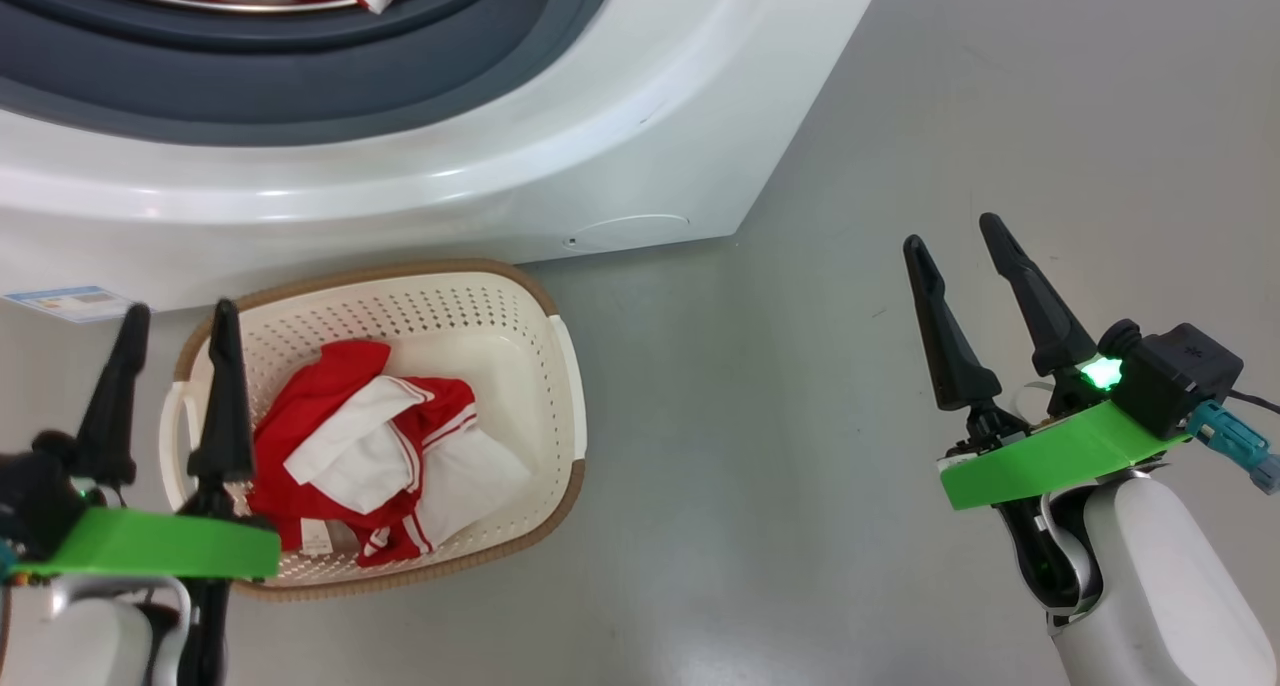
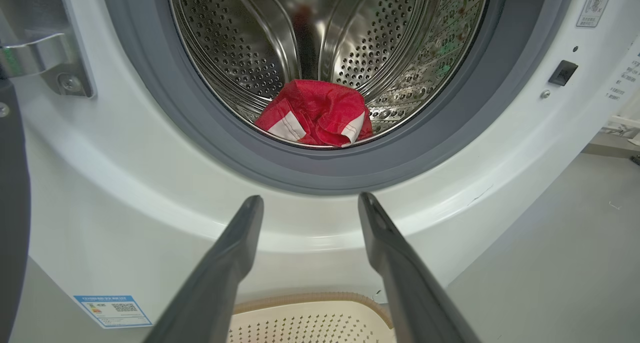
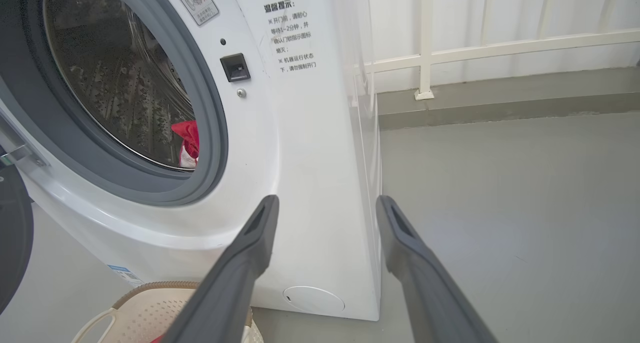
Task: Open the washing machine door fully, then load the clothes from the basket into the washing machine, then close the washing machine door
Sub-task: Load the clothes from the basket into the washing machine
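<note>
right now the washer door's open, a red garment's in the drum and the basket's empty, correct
Not quite: the basket is not empty. The head view shows red and white clothes lying in it. The rest holds: door open, red garment in the drum.

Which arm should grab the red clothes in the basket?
Probably left. The open left gripper sits right by the basket and clothes; the right gripper is farther off, over the floor.

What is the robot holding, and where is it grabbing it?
Nothing is held. The left gripper and right gripper are open and empty; clothes lie in the basket.
</note>
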Controlling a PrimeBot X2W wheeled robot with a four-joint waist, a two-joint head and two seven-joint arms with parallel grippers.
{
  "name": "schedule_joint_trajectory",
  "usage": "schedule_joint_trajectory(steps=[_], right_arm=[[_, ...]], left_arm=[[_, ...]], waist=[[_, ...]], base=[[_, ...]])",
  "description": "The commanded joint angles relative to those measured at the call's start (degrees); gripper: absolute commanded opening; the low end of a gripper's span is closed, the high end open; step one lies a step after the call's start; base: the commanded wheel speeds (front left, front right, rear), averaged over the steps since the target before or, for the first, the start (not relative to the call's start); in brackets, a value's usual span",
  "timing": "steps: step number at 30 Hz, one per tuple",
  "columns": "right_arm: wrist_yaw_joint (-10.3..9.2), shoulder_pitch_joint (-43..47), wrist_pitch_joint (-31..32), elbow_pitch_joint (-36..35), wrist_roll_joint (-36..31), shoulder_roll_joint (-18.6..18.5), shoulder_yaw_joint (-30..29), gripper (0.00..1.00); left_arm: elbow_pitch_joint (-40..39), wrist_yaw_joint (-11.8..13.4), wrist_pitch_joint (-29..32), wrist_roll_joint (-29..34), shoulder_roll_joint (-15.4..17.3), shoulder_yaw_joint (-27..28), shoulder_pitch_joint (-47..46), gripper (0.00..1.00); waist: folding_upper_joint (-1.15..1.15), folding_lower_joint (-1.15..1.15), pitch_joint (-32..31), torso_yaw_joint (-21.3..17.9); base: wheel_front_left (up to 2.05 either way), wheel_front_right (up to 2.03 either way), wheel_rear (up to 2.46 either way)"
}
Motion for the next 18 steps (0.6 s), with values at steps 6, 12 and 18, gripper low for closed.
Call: schedule_joint_trajectory(steps=[6, 12, 18], right_arm=[[0.09, 1.7, -0.3, -1.0, 0.5, -0.7, 1.3, 1.00], [0.09, 2.1, -0.3, -0.6, 0.7, -0.8, 1.6, 1.00], [0.09, 2.8, -0.3, -0.3, 0.9, -1.1, 1.3, 1.00]], left_arm=[[-3.4, -0.3, -0.5, 3.0, -0.9, 3.4, 3.5, 1.00], [-3.7, -1.1, -0.5, 4.5, -2.6, 4.2, 5.3, 1.00], [-3.9, -1.6, -0.5, 5.5, -3.7, 4.8, 6.7, 1.00]], waist=[[0.00, 0.00, -1.2, 0.3], [0.00, 0.00, -2.5, 0.2], [0.00, 0.00, -4.3, 0.5]], base=[[0.00, 0.00, 0.00], [0.00, 0.00, 0.00], [0.00, 0.00, 0.00]])
